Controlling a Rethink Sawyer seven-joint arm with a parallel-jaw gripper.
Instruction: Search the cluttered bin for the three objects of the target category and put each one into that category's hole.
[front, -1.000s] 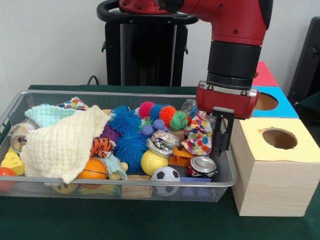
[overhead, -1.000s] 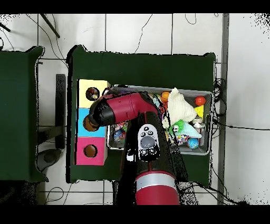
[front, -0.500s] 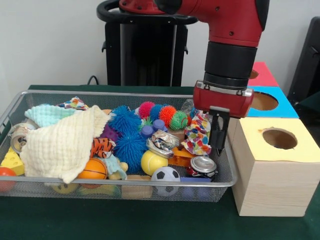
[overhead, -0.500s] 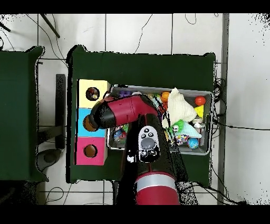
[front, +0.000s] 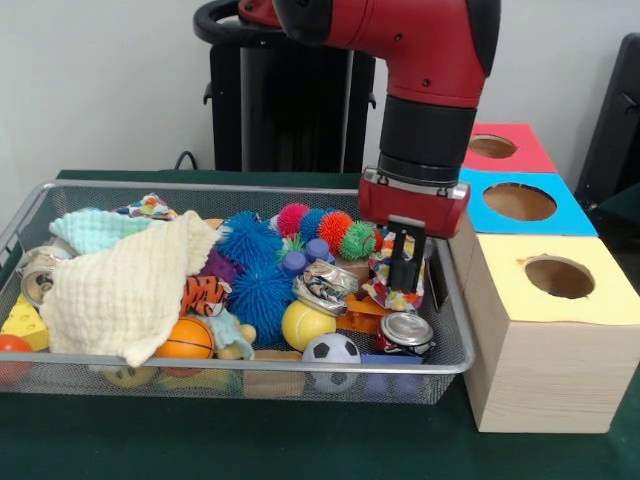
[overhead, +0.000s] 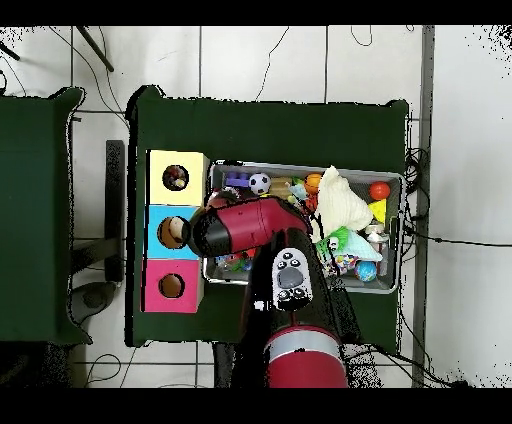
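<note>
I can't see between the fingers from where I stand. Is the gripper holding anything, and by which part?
It cannot be told. The gripper hangs right in front of the colourful patterned cloth in the wire bin, but no grasp shows.

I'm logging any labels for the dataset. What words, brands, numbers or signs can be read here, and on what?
None can be read.
The crushed can has print, too blurred to read.
The can below the gripper shows only its top.
The yellow box, blue box and pink box carry no writing.
</note>
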